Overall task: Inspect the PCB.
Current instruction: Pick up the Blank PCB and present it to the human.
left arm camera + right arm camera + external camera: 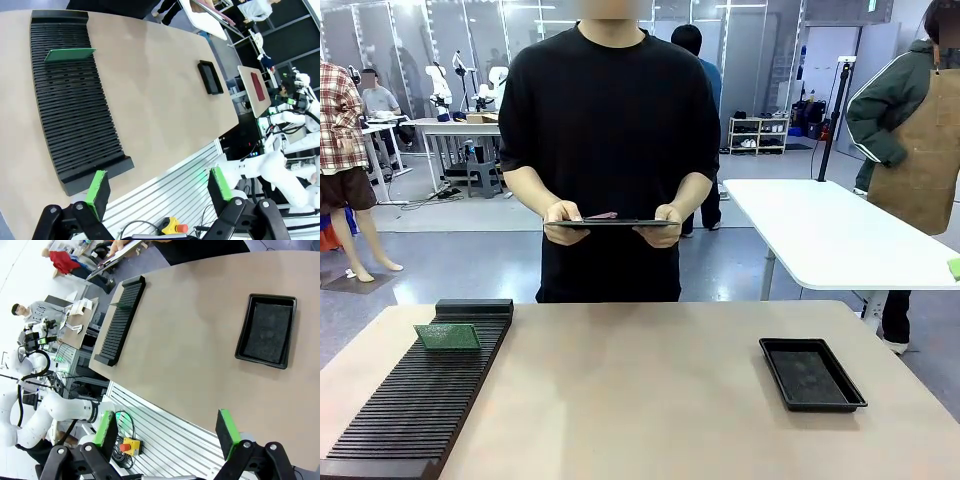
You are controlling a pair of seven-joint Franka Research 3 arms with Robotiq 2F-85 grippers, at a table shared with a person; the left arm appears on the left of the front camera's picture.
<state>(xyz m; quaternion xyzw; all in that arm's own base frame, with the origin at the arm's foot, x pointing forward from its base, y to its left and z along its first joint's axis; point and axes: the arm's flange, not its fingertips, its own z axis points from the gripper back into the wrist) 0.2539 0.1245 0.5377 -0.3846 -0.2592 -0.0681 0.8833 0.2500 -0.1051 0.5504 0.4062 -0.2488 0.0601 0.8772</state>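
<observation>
The green PCB stands tilted in a slot of the long black ribbed rack at the table's left; the left wrist view has the PCB near the rack's far end. In the right wrist view the PCB is a thin sliver on the rack. My left gripper hangs open over the table's near edge, well short of the rack. My right gripper is open too, beyond the near edge, nothing between its fingers.
A shallow black tray lies at the table's right, also the tray in the right wrist view. A person stands at the far side holding a dark clipboard in both hands. A white table stands behind on the right.
</observation>
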